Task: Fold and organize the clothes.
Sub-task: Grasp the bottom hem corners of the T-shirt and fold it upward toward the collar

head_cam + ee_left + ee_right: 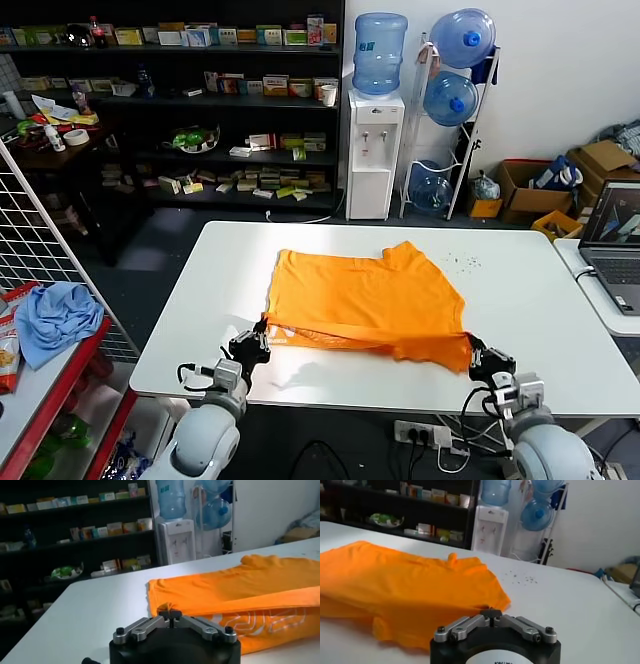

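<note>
The orange T-shirt point(365, 300) lies partly folded on the white table point(530, 330), its near hem lifted. White lettering shows on its underside in the left wrist view point(260, 622). My left gripper point(262, 335) is shut on the shirt's near left corner point(167, 607). My right gripper point(478, 352) is shut on the near right corner point(487, 605). Both hold the edge just above the table near its front edge.
A laptop point(615, 245) sits on a side table at the right. A light blue cloth point(55, 315) lies on a red rack at the left. Shelves point(200, 100), a water dispenser point(372, 150) and spare water bottles stand behind the table.
</note>
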